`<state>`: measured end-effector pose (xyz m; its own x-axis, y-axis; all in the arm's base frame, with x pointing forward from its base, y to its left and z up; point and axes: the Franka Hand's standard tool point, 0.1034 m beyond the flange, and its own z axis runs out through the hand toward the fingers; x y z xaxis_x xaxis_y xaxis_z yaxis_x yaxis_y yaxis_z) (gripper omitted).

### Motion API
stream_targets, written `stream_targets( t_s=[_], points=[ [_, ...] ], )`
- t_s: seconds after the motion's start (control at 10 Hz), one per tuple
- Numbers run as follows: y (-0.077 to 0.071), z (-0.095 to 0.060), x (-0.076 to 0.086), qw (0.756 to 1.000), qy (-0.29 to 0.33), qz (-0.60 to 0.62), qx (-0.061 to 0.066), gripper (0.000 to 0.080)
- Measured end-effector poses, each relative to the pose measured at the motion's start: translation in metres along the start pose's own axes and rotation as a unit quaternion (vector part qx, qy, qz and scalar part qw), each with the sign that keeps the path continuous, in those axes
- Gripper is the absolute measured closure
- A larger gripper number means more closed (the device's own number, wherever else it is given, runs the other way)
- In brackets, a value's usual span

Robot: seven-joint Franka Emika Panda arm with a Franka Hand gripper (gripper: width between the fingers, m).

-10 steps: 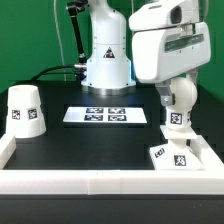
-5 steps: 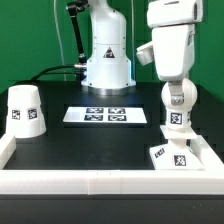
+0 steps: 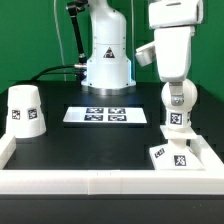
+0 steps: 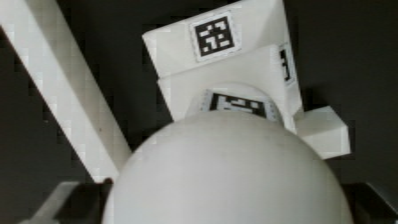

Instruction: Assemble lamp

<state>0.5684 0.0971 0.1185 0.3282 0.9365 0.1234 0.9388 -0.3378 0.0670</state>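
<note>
Shade (image 3: 25, 109): white tapered cup, tagged, mouth down, well off the marker board (image 3: 105, 115) toward the exterior view's left. Base (image 3: 175, 158): flat tagged square, past the board's other end, nearer the camera. Bulb (image 3: 177, 110): upright over the base's far edge, tagged stem down. My gripper (image 3: 176, 88) straddles the bulb's round head from above. I cannot tell whether my fingers actually clamp it.

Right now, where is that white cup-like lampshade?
The shade stands on the table at the exterior view's left, apart from the marker board to its right.
</note>
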Motion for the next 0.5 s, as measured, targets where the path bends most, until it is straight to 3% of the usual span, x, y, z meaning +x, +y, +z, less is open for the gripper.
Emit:
stream_targets(
  t_s=[0.2, 0.5],
  points=[
    [0.0003, 0.0003, 0.0005, 0.996, 0.004, 0.084, -0.006, 0.0222],
    [0.0018, -0.0015, 0.0079, 0.962, 0.012, 0.272, -0.012, 0.0221]
  ],
)
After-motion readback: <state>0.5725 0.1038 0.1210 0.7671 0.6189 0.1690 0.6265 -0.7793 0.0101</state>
